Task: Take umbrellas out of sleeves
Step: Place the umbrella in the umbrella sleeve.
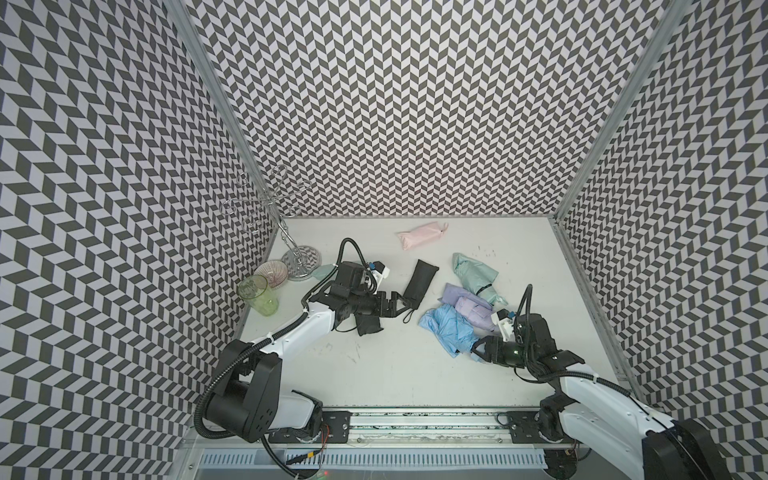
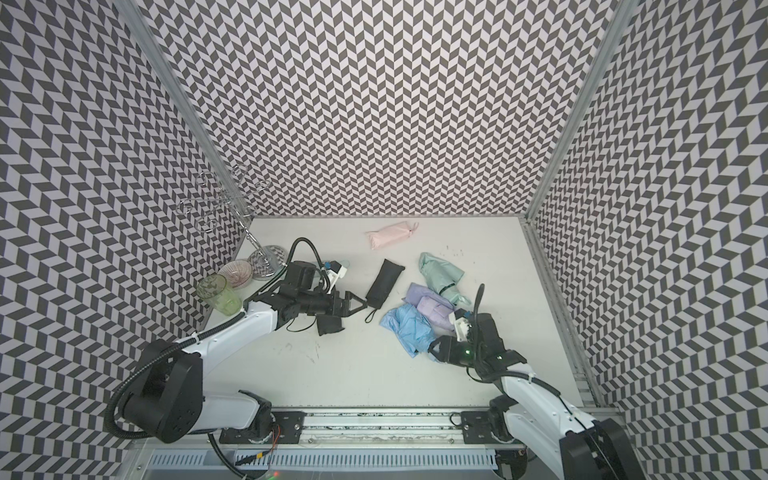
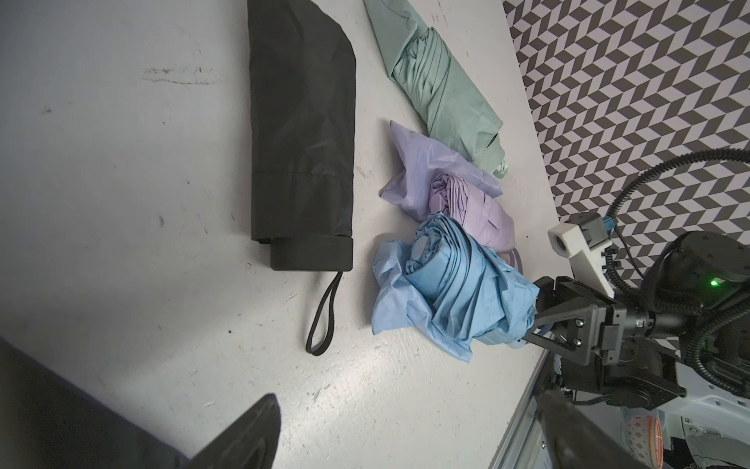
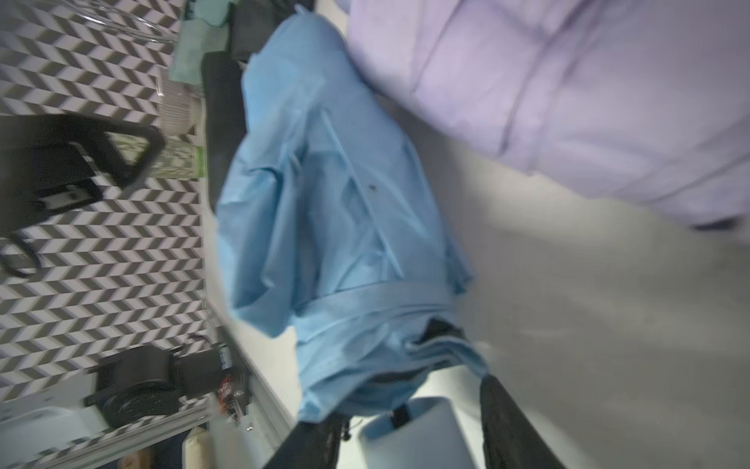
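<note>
Finding: the black umbrella (image 1: 420, 280) is lying in its sleeve near the middle of the worktop (image 1: 374, 374). Its long axis is running from the near edge toward the far edge and leaning slightly toward the right edge. The handle end and the wrist loop (image 1: 409, 316) are pointing toward the near edge.

The left gripper (image 1: 405, 304) is facing that handle end from the left-edge side, with its jaws spread wide and holding nothing. Its fingertips are hovering well above the level of the handle. They are not touching the umbrella, and the gripper is well clear of the worktop.

The right gripper (image 1: 477, 352) is sitting toward the right edge, at the handle end of the light blue umbrella (image 1: 446, 328). Its jaws are standing partly apart on either side of the handle (image 4: 410, 430). The right wrist view is showing a gap on each side, so they are apparently not pinching it.

Assessment: the left arm is clearly the nearer one to the black umbrella. A pull along the long axis, toward the near edge, is looking like the way to get it out of the sleeve.

A pink umbrella (image 1: 422, 235) is lying near the far edge, well apart from both grippers.
</note>
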You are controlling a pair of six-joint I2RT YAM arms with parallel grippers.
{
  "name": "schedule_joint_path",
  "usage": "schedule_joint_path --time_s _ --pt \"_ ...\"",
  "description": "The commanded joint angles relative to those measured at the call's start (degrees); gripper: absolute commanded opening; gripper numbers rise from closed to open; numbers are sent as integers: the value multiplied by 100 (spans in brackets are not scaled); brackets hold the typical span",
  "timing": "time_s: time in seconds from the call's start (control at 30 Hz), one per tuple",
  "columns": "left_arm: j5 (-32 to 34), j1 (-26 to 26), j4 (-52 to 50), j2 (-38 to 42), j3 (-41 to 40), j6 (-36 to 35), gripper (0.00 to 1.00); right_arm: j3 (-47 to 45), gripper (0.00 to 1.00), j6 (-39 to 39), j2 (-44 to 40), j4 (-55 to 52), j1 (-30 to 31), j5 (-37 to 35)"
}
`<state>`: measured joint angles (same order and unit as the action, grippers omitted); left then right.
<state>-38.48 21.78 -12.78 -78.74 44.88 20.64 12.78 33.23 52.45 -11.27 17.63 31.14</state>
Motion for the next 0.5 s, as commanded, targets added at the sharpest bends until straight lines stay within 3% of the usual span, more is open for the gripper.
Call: schedule_joint_path --time_s 0.0,0.3,0.47 --pt "42 -79 -102 146 73 -74 100 172 66 151 -188 -332 -22 -589" --pt "296 -115 -143 69 172 -109 100 1183 87 55 -423 -1128 2 -923" --pt "535 -108 -283 -514 589 -217 100 1996 89 -199 -46 -1811 4 -1272"
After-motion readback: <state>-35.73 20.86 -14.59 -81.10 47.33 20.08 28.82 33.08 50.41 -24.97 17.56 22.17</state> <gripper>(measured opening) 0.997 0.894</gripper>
